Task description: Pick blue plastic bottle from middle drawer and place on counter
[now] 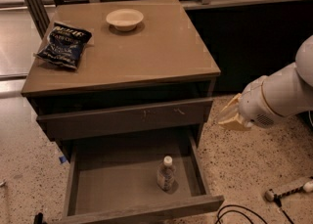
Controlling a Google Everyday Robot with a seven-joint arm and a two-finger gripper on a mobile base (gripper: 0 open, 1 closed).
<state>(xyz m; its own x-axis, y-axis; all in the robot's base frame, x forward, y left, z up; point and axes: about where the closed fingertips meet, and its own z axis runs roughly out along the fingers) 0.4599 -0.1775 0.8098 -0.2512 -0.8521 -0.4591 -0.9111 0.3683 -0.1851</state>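
The blue plastic bottle (166, 173) stands upright, white cap up, in the front right part of the middle drawer (112, 186), which is pulled wide open at the bottom of the cabinet. The counter (146, 52) is the tan top slab above. My gripper (229, 116), pale yellowish at the end of the white arm, hangs to the right of the cabinet at the height of the upper drawer front. It is above and to the right of the bottle, outside the drawer, and holds nothing that I can see.
A dark blue snack bag (63, 44) and a white bowl (124, 18) lie on the counter. The upper drawer (127, 118) with pale scratch marks overhangs the back of the open drawer. A cable (234, 214) and a tool (289, 189) lie on the speckled floor at the right.
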